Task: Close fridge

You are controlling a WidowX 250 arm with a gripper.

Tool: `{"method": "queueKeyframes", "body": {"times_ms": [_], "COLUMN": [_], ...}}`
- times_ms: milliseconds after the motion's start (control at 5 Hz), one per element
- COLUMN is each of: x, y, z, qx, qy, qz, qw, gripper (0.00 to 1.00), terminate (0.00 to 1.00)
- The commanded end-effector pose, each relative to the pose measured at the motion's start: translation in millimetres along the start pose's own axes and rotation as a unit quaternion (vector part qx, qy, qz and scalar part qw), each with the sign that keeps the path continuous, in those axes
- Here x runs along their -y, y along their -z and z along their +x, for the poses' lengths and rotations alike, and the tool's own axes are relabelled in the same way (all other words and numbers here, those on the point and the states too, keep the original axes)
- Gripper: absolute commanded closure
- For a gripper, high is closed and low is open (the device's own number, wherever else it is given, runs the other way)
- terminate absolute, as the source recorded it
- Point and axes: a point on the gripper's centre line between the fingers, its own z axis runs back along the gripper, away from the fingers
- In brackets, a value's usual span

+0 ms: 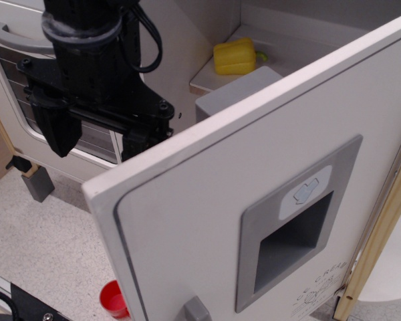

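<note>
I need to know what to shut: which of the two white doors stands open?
The fridge door with the grey dispenser panel stands swung out; the glass-windowed oven door behind the gripper sits shut.

Black end effector point(97, 144), fingers apart

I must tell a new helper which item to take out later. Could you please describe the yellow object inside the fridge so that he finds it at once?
Start at the big white fridge door with the grey dispenser panel, standing open. Look over its top edge into the fridge, to the pale shelf at the back. The yellow pepper-like toy lies there, the only bright yellow thing, beside a plain grey block.
</note>
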Motion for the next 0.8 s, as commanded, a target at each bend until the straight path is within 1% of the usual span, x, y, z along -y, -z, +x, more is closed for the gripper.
{"method": "queueKeyframes", "body": {"times_ms": [0, 200, 400, 600], "x": [0.0, 1.3, 5.4, 13.2], "y": [0.0, -25.6, -50.1, -72.2], "z": [0.0, 8.6, 15.0, 15.1], "qx": [0.0, 0.003, 0.003, 0.011], "qy": [0.0, 0.012, 0.022, 0.056], "qz": [0.0, -0.011, -0.029, -0.044], "qw": [1.0, 0.9999, 0.9993, 0.9974], "gripper": [0.0, 0.0, 0.0, 0.0], "terminate": [0.0, 0.0, 0.0, 0.0]}}
